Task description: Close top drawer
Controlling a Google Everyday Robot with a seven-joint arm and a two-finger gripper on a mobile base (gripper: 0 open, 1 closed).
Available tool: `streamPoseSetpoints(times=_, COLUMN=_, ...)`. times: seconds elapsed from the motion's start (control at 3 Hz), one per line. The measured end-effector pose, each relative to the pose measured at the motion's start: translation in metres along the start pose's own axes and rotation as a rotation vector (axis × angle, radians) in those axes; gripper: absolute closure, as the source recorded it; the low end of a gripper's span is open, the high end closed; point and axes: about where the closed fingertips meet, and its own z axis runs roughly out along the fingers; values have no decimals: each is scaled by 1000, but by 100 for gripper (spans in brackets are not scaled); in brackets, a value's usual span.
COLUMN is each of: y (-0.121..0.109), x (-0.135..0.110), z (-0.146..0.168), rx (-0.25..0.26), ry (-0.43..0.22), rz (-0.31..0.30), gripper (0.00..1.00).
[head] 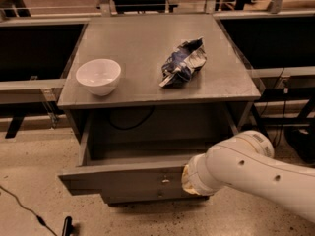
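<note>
While the top drawer (pixel 123 181) stands pulled out toward the near side, the arm (pixel 246 171) is set at its front.
Below the grey surface (pixel 142 43), the arm is angled in from the right so that the hand (pixel 188 179), placed just right of the knob (pixel 165 181), can apparently push; how far open it is cannot be told.

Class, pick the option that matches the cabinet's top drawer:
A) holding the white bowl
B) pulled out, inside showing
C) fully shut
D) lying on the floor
B: the top drawer juts out with its hollow showing, and the gripper is at its front, right of the knob.
</note>
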Motion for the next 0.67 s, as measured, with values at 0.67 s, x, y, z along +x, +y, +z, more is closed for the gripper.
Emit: streamPoseSetpoints(times=0.67, y=-4, x=4, z=20, rx=40, ry=-2, rz=47, gripper=100)
